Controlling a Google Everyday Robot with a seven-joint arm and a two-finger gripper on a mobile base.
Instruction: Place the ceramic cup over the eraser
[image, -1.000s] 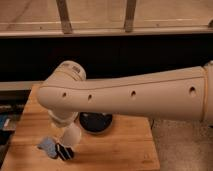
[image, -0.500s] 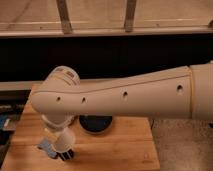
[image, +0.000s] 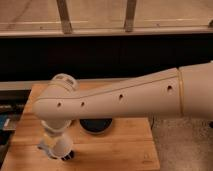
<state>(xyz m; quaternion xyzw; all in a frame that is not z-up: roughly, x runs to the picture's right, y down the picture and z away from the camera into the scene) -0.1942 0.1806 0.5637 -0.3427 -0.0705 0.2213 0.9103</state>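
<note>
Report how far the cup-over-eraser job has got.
Done: the arm has reached down over the wooden table's front left corner. In hand: the gripper is shut low there, beside the black bowl; the cup and part of the eraser can be made out beneath it. Left: confirming the cup covers the eraser, then letting go.

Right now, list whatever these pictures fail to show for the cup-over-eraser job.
- Tool: low at the board's front left in the camera view, its tip below the wrist.
- Ceramic cup, eraser: the cup shows under the gripper, the eraser only in part.
- Black bowl: back half under the arm.
- Wooden board: front edge cut off.
</note>
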